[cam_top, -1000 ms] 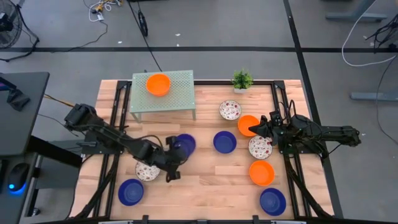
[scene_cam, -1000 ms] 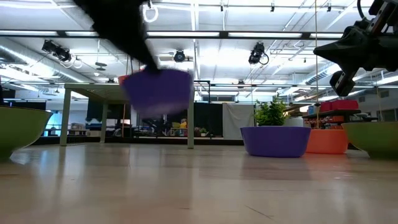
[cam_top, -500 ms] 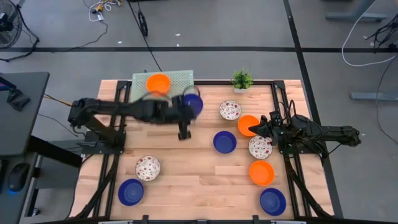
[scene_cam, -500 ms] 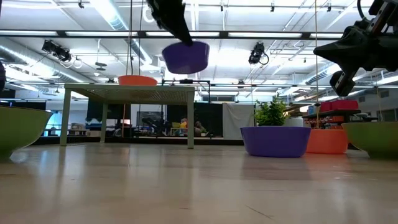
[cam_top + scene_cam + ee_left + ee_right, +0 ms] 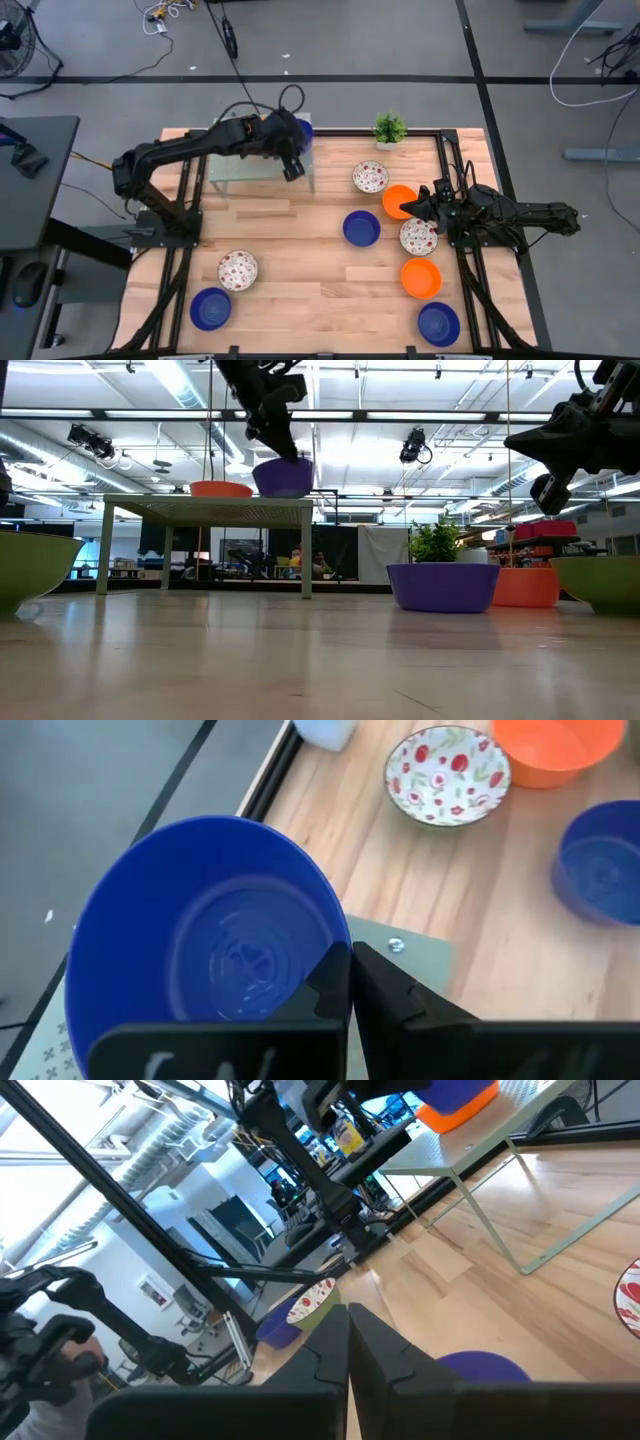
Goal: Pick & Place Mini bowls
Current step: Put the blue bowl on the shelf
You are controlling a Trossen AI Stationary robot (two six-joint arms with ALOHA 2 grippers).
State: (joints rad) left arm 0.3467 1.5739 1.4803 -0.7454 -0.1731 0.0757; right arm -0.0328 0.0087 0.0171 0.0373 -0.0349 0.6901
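My left gripper (image 5: 291, 158) is shut on a blue mini bowl (image 5: 303, 128) over the far right corner of a small pale-green perforated table (image 5: 235, 168). In the low view the bowl (image 5: 283, 477) sits at the level of that table's top, beside an orange bowl (image 5: 220, 488) that stands on it. My right gripper (image 5: 404, 210) is shut and empty, hovering by an orange bowl (image 5: 396, 197) at the table's right. My left gripper holds the blue bowl by its rim (image 5: 332, 935), one finger (image 5: 322, 995) inside the bowl and one outside. The fingers come from above, slanting down. The bowl is upright, mouth up, its bottom (image 5: 283, 494) at the small table's top; whether it touches, I cannot tell.
On the wooden table stand speckled bowls (image 5: 371, 177) (image 5: 418, 237) (image 5: 238, 270), blue bowls (image 5: 361, 228) (image 5: 438, 323) (image 5: 210, 308) and two orange bowls (image 5: 421, 278). A small potted plant (image 5: 389, 128) stands at the far edge.
My left gripper has carried the blue bowl up from the table's middle left and toward the far edge, over the small green table, then down to its top. The bowl has stayed upright.
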